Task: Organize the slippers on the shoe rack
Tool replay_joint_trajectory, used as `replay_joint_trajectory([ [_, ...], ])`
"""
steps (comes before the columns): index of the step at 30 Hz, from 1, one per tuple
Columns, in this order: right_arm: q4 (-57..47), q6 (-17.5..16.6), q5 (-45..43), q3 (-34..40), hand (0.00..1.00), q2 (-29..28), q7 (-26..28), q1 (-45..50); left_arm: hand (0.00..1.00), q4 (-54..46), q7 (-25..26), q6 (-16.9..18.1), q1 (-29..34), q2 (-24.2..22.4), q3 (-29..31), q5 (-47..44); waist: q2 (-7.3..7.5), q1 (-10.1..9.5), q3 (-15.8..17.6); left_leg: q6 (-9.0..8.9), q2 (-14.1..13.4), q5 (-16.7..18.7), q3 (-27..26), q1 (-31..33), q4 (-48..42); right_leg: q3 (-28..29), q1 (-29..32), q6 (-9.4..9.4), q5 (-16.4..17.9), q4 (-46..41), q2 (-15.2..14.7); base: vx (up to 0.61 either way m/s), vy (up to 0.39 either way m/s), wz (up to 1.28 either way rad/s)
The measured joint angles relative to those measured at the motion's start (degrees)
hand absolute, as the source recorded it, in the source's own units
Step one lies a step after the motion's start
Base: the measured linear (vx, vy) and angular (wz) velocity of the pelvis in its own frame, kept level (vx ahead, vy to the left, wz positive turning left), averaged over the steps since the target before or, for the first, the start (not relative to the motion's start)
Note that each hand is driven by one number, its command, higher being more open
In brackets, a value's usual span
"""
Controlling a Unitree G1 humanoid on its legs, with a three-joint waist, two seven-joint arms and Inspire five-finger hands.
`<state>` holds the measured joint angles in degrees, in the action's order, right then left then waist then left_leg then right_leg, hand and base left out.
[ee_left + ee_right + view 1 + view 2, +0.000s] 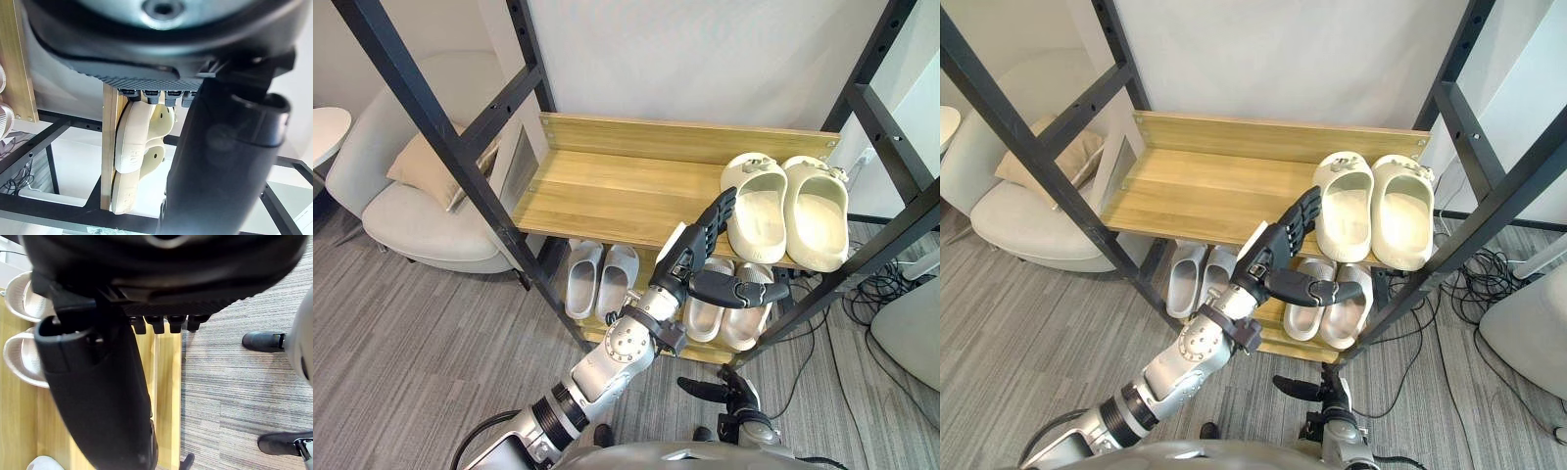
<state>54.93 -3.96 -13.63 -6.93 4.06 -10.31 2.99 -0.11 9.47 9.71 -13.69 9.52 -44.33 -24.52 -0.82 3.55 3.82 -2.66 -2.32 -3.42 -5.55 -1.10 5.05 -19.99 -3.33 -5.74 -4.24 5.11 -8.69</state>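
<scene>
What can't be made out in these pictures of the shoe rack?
- Beige slippers, eye views: largely covered by the left hand and the top shelf.
- White slippers, eye views: far ends hidden under the top shelf.
- Cream slippers, left wrist view: upper one's top edge partly hidden behind the left hand.

— What is the top shelf point(607, 191) made of?
— You have pale wood there, smooth with a light sheen, carried on matt black metal posts point(435, 127). The cream slippers point(759, 215) look like smooth, matt moulded foam.
— And around the rack?
— Your floor point(401, 352) is ribbed grey carpet, and the armchair point(421, 230) is pale woven cloth.
</scene>
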Motion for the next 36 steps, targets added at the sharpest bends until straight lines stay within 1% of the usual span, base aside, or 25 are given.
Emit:
replay_joint_trajectory([
  [11,0.3,0.0,0.0,0.1,1.0,-0.1,0.0,-0.2,1.0,0.5,-0.2,-0.4,-0.7,0.1,0.9,0.3,0.18,-0.02,0.2,-0.06,0.1,0.0,0.1,0.0,0.2,-0.1,0.0,-0.02,0.0,0.0,0.0,0.0,0.0,0.0],
  [14,1.3,0.2,0.0,0.2,1.0,-0.2,0.0,-1.0,1.0,-0.5,-0.9,-1.4,-0.3,0.1,1.9,0.3,0.21,-0.03,0.5,-0.02,0.1,-0.1,0.3,0.0,0.2,-0.3,-0.1,-0.03,0.0,0.0,-0.1,0.0,0.0,0.01],
  [17,1.3,0.2,0.0,0.2,1.0,-0.3,0.1,-1.4,1.0,-2.2,-1.6,-1.7,0.8,0.0,4.0,-0.3,0.2,0.1,1.0,0.19,0.1,-0.3,1.1,0.0,0.2,-1.2,-0.7,-0.01,0.0,0.0,-0.1,0.0,0.0,0.13],
  [20,2.1,0.4,0.0,0.3,1.0,-0.2,0.2,-1.8,1.0,-4.9,-1.2,-2.5,2.6,-0.4,9.1,-3.3,0.21,-0.21,1.1,0.12,-0.1,-0.6,2.0,0.5,-0.1,-1.9,-0.9,-0.07,0.2,-0.3,-0.1,0.02,-0.004,0.15],
  [23,2.2,0.8,0.0,1.1,1.0,-0.1,0.4,-1.6,1.0,-8.2,-0.9,-2.5,3.5,-0.4,11.8,-5.3,0.21,-0.31,1.1,0.22,0.2,-0.7,3.4,0.7,-0.1,-3.2,-1.5,-0.27,0.4,-0.3,-0.3,0.02,0.008,0.22],
  [25,2.2,1.0,0.0,1.1,1.0,0.1,0.5,-1.5,1.0,-9.9,-1.0,-2.5,3.6,-0.4,11.8,-6.0,0.21,-0.66,1.1,0.26,0.4,-0.7,4.0,0.7,-0.1,-3.7,-1.9,-0.39,0.5,-0.3,-0.5,0.01,0.019,0.24],
  [28,2.2,1.0,0.0,1.1,1.0,0.0,1.0,-1.5,1.0,-15.5,-2.1,-2.5,3.6,-0.4,10.3,-7.6,0.2,-1.72,1.1,0.51,0.9,-0.9,5.0,1.1,-0.1,-4.8,-2.1,-0.48,0.6,-0.3,-0.9,0.0,0.036,0.19],
  [30,2.2,1.2,0.0,1.0,1.0,-0.2,1.4,-1.2,1.0,-17.1,-3.8,-2.6,3.6,-0.4,8.5,-8.9,0.22,-1.87,1.0,0.6,1.2,-1.0,6.0,0.7,-0.1,-5.5,-3.1,-0.58,0.9,-0.3,-1.1,0.0,0.024,0.19],
  [31,2.2,1.2,0.0,1.0,1.0,-0.2,1.4,-1.2,1.0,-17.1,-3.8,-2.6,3.6,-0.4,8.5,-8.9,0.22,-1.87,0.9,0.6,1.2,-1.0,6.0,0.7,-0.1,-5.5,-3.1,-0.59,0.9,-0.3,-1.1,0.0,0.012,0.18],
  [34,2.2,1.3,0.0,0.6,1.0,-0.2,1.6,-1.0,1.0,-18.5,-6.8,-2.9,3.7,-0.4,4.2,-11.7,-0.1,-2.24,0.2,0.65,1.3,-1.0,6.5,0.2,-0.1,-6.0,-3.7,-0.64,1.7,-1.0,-1.3,-0.02,0.017,0.09],
  [36,2.2,1.4,0.1,-0.4,1.0,-0.2,2.0,-0.8,1.0,-18.8,-9.3,-3.7,3.8,-0.4,1.2,-13.3,-0.09,-2.39,-0.3,0.65,1.2,-1.0,6.6,-0.1,-0.1,-6.1,-3.6,-0.66,2.1,-1.8,-1.3,0.0,0.0,0.0],
])
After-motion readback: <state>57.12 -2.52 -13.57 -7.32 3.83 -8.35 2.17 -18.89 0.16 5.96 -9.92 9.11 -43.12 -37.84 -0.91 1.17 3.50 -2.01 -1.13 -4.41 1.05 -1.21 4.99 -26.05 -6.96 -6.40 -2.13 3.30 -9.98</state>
